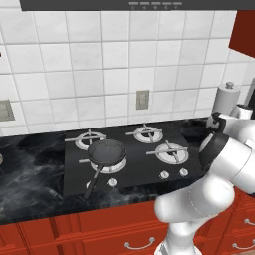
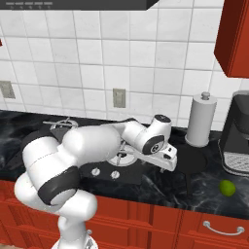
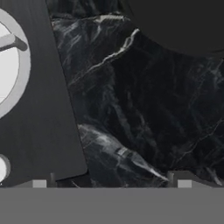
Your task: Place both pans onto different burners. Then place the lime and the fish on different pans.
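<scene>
I list: grey-black pan (image 1: 106,152) empty on front-left burner (image 1: 104,164); black pan (image 2: 194,156) empty on counter (image 2: 160,189); gripper (image 3: 111,183) fingers spread apart, holding nothing

A home kitchen: a black gas cooktop (image 1: 134,154) sits in a dark marble counter (image 3: 144,109) that spreads just beyond the fingertips (image 3: 183,181). White wall tiles (image 1: 114,55), red cabinets (image 2: 233,36), a coffee machine (image 2: 237,136) and a paper towel roll (image 2: 201,121) confirm it.

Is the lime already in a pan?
No, the lime lies on the bare counter, right of the black pan.
</scene>
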Robot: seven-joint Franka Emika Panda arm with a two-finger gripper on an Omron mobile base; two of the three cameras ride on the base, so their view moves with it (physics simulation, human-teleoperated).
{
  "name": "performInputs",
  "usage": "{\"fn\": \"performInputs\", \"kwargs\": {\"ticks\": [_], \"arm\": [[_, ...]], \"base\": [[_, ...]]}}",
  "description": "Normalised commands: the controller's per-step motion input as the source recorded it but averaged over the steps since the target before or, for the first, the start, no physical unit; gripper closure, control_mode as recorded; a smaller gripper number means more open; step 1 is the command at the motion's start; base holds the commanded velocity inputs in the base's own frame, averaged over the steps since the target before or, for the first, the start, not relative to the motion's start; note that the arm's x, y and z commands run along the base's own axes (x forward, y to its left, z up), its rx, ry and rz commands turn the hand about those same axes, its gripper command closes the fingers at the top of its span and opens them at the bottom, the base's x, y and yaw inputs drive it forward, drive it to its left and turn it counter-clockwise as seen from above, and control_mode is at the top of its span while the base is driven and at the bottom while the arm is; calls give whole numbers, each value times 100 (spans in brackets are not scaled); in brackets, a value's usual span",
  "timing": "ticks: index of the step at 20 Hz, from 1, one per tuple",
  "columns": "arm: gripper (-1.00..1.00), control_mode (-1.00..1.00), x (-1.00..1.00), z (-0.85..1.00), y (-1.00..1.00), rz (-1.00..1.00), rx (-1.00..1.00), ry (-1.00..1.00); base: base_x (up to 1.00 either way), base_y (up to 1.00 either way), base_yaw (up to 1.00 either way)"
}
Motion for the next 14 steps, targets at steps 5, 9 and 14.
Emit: {"fn": "performInputs", "kwargs": {"ticks": [5,9,14], "arm": [[-100,-100,0,-2,-73,10,0,0],[-100,-100,0,-9,-60,12,0,0],[-100,-100,2,-17,-41,9,0,0]], "base": [[0,0,0],[0,0,0],[0,0,0]]}}
